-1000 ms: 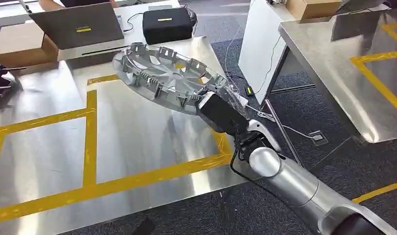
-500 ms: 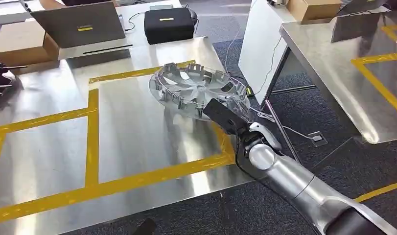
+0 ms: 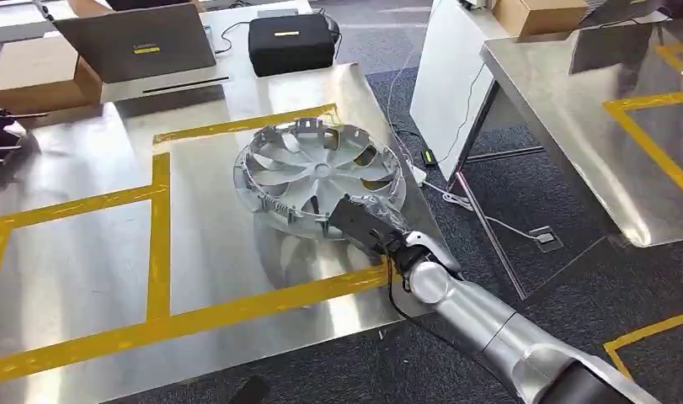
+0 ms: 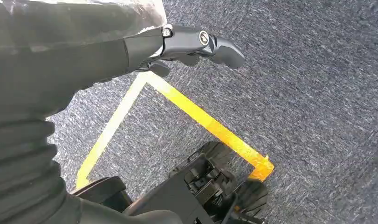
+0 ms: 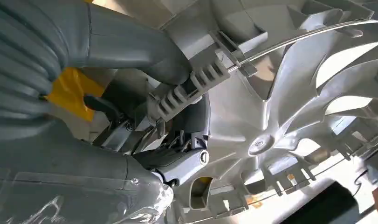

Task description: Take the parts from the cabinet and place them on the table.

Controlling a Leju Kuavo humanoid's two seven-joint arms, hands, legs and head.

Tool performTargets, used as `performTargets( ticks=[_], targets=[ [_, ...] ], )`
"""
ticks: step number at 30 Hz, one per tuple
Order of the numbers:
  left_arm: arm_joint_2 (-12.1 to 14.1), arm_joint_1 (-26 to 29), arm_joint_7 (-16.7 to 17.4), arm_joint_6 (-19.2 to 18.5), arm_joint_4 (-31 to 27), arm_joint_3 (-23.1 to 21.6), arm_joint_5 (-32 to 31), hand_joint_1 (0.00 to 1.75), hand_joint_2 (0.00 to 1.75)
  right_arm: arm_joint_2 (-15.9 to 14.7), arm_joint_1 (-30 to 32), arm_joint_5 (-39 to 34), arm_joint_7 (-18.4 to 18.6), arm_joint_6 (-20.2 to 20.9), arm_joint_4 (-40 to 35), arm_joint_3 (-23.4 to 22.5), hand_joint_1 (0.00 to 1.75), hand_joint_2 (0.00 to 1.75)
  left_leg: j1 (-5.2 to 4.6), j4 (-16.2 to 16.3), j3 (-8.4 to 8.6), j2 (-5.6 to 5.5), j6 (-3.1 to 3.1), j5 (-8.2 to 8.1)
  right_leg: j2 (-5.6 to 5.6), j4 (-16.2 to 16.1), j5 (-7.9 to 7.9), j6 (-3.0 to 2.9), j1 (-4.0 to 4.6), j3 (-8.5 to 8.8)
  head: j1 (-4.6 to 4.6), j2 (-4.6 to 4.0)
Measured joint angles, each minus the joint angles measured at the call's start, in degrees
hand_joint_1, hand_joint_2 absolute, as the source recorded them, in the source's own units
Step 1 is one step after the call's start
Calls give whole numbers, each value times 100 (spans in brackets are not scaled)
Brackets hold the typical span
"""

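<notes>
A silver wheel cover point(image 3: 321, 177) with curved spokes is held inside-up just above the steel table point(image 3: 77, 252), over the yellow-taped square near the table's right edge. My right hand point(image 3: 363, 225) grips its near rim; in the right wrist view the thick grey thumb point(image 5: 145, 46) presses on the ribbed rim clip while darker fingers point(image 5: 177, 161) curl under the wheel cover point(image 5: 280, 121). In the left wrist view my left hand point(image 4: 187, 44) hangs over the carpet with its fingers open, holding nothing.
A laptop point(image 3: 136, 42), a black case point(image 3: 289, 40) and a cardboard box point(image 3: 34, 76) stand at the table's far side. A second steel table point(image 3: 607, 126) is to the right, with cables point(image 3: 489, 220) on the carpet between them.
My right arm has lowered the wheel cover from a raised tilt over the table's far right down flat to just above the taped square.
</notes>
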Motion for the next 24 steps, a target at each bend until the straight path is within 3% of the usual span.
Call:
performTargets(
  ticks=[10,22,23,24],
  targets=[
    [0,5,2,50,0,24,-13,0,175,404,118,85,-199,131,11,301,175,175,0,0,0,0,0,0,-1,-3,-1,1,-1,3,0,0],
    [0,24,103,28,0,26,2,0,175,468,123,70,-175,135,76,500,175,175,0,0,1,0,1,0,-1,-10,1,2,0,9,-2,0],
    [0,25,103,26,0,26,9,0,175,468,122,66,-172,138,79,507,0,0,0,0,1,0,1,0,-1,-11,1,2,0,10,0,0],
    [0,25,103,20,0,26,11,0,175,468,120,61,-172,146,81,514,0,0,0,0,1,0,1,0,-1,-11,1,2,0,10,-2,0]
  ],
)
